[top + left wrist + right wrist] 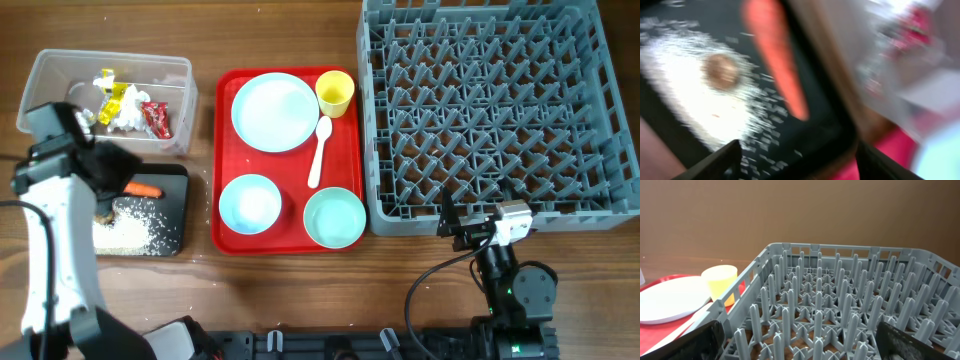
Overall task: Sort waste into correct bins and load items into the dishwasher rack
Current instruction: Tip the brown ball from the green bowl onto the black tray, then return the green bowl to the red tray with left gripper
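The rack [490, 110] fills the right side of the table with every peg bare, so no dish is loaded yet. Beside it, the red tray [285, 165] holds all the dishes: the plate [275, 112] at the back, the blue bowl [249, 203] and mint bowl [334, 217] in front, the cup [335, 93] at the back corner and the spoon [319, 150] between them. To the left, the tub [60, 75] holds dry rubbish, the wrappers [157, 118] and tissue [128, 112]. The black tray [170, 215] in front of it takes food waste: the carrot [145, 189] lies beside the rice [130, 232], with the lump [720, 71] sitting on the grains. The left gripper [797, 165] hangs over this tray, jaws spread and empty, which suggests the waste sorting is about finished. The right gripper [807, 347] waits at the rack's near edge, also spread and empty, well placed for loading.
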### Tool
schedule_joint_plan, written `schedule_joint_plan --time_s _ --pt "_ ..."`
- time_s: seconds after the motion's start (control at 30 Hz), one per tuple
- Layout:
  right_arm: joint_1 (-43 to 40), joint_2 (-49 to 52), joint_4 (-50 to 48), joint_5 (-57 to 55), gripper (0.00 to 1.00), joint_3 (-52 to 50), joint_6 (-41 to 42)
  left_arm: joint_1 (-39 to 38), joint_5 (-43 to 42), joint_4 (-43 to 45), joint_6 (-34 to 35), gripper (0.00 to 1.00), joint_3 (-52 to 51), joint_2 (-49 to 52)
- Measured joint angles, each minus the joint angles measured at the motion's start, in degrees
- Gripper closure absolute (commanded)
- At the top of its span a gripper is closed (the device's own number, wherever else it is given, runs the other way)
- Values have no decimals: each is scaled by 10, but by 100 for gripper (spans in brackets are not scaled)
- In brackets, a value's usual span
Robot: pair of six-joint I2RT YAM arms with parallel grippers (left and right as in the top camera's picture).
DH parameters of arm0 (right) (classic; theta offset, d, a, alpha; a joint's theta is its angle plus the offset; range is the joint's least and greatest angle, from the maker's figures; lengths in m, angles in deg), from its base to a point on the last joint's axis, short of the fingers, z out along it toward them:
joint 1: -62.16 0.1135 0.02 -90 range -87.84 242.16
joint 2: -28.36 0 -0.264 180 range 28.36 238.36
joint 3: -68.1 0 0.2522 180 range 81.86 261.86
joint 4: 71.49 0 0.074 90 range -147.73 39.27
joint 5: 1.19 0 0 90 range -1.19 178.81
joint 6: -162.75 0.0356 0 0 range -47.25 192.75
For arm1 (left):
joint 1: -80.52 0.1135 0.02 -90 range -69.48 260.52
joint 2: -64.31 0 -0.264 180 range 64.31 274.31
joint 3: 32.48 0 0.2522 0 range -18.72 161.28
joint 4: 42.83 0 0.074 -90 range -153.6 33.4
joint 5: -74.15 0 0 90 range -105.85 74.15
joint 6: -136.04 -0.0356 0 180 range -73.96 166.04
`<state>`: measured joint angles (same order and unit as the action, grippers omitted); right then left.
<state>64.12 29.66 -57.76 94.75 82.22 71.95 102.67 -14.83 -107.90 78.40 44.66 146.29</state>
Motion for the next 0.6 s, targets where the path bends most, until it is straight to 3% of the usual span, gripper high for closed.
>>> schedule_joint_plan --time_s 0.37,0.6 --pt "0 0 0 0 0 0 0 -374 -43 8 -1 21 2 -15" --pt "0 0 0 0 0 0 0 -489 -44 84 -1 22 2 27"
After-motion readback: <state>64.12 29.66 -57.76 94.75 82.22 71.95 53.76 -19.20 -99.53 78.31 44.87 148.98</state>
